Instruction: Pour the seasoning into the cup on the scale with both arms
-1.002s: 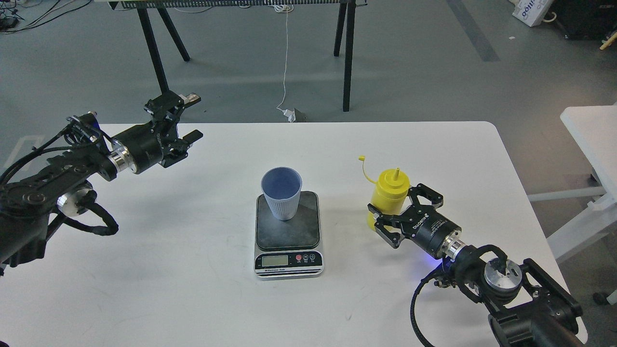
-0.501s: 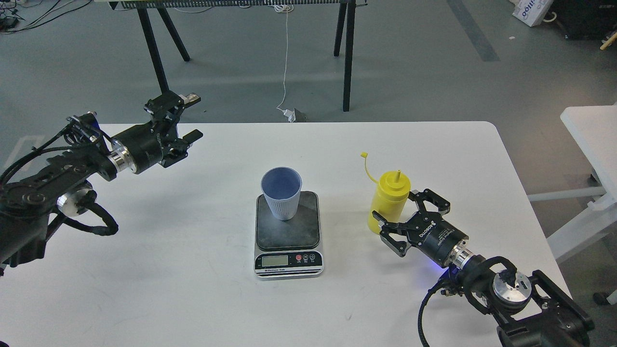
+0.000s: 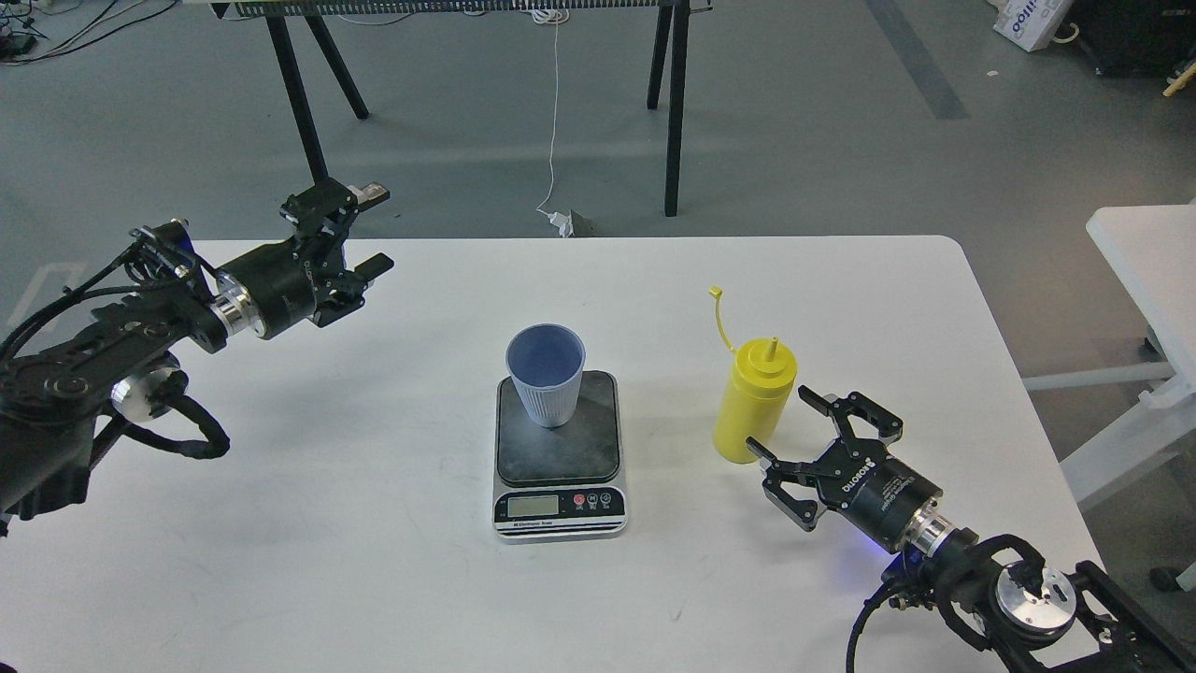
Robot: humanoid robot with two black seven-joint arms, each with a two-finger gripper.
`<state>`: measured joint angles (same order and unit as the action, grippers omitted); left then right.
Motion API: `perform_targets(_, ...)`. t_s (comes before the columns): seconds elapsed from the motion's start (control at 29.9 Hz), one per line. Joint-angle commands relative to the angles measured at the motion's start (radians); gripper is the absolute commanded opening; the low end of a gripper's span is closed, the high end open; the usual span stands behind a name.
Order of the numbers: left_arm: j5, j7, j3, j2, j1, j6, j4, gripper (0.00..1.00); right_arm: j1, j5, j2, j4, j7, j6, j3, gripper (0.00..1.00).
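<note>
The yellow seasoning bottle (image 3: 755, 397) stands upright on the white table (image 3: 392, 561), right of the scale, its cap hanging open on a thin tether. The light blue ribbed cup (image 3: 547, 374) stands on the dark plate of the silver scale (image 3: 559, 449) at the table's middle. My right gripper (image 3: 787, 425) is open, just right of and in front of the bottle, apart from it. My left gripper (image 3: 371, 231) is open and empty, high at the table's far left.
A black-legged stand (image 3: 673, 112) and a white hanging cable (image 3: 554, 121) are on the floor beyond the table's far edge. A second white table (image 3: 1145, 262) stands to the right.
My right gripper has let go of the bottle and drawn back toward the front right. The bottle stays standing. My left arm has hardly moved.
</note>
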<state>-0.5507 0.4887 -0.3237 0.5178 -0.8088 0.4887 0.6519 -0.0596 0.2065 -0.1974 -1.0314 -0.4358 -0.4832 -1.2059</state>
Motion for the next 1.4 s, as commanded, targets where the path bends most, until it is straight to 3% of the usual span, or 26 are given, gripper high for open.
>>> perform_targets(0.0,0.000,0.000,0.000,-0.001,0.000,0.000,0.000,1.00,0.041,0.001,-0.031,-0.044,0.002,0.000,-0.003,0.85)
perform_targets(0.07,0.001,0.000,-0.002,-0.001,-0.001,0.000,0.000,0.99,0.072,0.001,-0.056,-0.082,0.002,0.000,-0.007,0.95)
perform_targets(0.33,0.005,0.000,-0.011,0.011,0.000,0.000,0.009,0.99,0.132,0.001,-0.214,-0.193,0.003,-0.005,-0.052,0.95)
perform_targets(0.57,0.017,0.000,-0.020,0.051,0.002,0.000,0.014,0.99,-0.067,-0.002,-0.303,-0.126,0.003,-0.005,-0.078,0.96)
perform_targets(0.9,0.077,0.000,-0.037,0.154,0.020,0.000,0.063,1.00,-0.456,-0.002,-0.294,0.151,0.002,-0.005,0.055,0.97)
perform_targets(1.07,0.078,0.000,-0.043,0.189,0.022,0.000,0.093,1.00,-0.517,-0.004,-0.241,0.178,0.003,-0.005,0.117,0.97)
perform_targets(1.24,0.078,0.000,-0.048,0.240,0.022,0.000,0.208,0.99,-0.526,-0.004,-0.221,0.195,0.003,-0.005,0.123,0.97)
perform_targets(1.37,0.080,0.000,-0.070,0.234,0.020,0.000,0.204,1.00,-0.523,-0.004,-0.220,0.195,0.003,-0.005,0.121,0.97)
